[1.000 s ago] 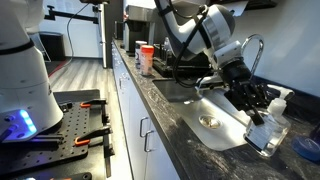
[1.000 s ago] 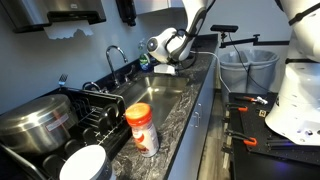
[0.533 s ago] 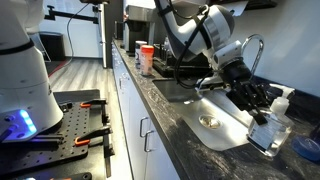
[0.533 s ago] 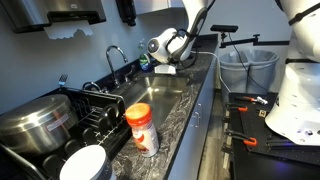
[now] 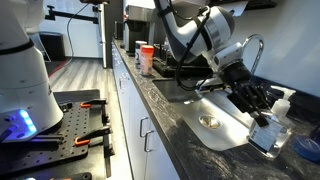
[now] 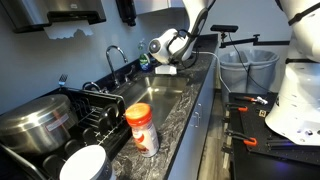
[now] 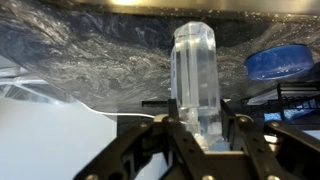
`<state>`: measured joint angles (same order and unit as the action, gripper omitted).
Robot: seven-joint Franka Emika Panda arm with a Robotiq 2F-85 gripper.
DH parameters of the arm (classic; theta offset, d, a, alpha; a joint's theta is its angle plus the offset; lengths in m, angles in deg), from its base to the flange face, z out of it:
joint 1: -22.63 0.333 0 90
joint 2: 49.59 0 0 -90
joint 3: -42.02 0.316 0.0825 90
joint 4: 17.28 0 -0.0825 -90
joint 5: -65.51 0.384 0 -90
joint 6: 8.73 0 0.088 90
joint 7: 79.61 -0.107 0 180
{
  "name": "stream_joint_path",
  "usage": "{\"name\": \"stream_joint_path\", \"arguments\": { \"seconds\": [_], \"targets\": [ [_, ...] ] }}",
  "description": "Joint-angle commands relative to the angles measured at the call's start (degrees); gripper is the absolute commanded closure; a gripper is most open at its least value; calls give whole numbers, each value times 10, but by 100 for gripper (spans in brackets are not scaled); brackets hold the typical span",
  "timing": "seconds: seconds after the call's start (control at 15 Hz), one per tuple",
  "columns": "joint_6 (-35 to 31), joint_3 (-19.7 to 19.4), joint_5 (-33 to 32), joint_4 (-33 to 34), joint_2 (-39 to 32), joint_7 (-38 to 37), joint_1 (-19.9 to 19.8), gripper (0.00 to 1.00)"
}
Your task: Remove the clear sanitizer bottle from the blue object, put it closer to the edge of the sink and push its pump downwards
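The clear sanitizer bottle [image 5: 270, 130] with its white pump [image 5: 283, 102] stands upright at the corner of the sink [image 5: 215, 118], on the dark speckled countertop. My gripper [image 5: 258, 108] is closed around it. In the wrist view the bottle [image 7: 197, 75] sits between both fingers of the gripper [image 7: 200, 135], which touch its flat sides. The blue object [image 7: 283, 62] lies on the counter beside the bottle, apart from it; only its edge [image 5: 309, 148] shows in an exterior view. In the far exterior view the gripper [image 6: 166, 63] is at the sink's far end and the bottle is too small to see.
The chrome faucet [image 5: 255, 45] rises behind the gripper. An orange-labelled container and a white-lidded one stand further along the counter, and one [image 6: 142, 128] is near the camera. A dish rack [image 6: 95, 105] and a steel pot [image 6: 35, 120] flank the sink [image 6: 165, 90].
The gripper and the bottle have shifted very slightly along the counter edge. Nothing else has moved.
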<state>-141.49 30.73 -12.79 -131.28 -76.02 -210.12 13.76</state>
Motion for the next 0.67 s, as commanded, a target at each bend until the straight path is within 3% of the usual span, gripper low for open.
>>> {"name": "stream_joint_path", "arguments": {
  "seconds": [0.0, 0.27, 0.4, 0.47, 0.53, 0.6],
  "targets": [
    [-15, 6, -17, -9, 10, -1, -9, 84],
    [-13, 7, -18, -8, 8, 2, -10, 84],
    [-12, 7, -16, -7, 6, 4, -11, 70],
    [-12, 7, -16, -7, 5, 5, -11, 77],
    [-12, 7, -15, -6, 5, 6, -11, 70],
    [-11, 7, -15, -6, 5, 6, -12, 52]
  ]
}}
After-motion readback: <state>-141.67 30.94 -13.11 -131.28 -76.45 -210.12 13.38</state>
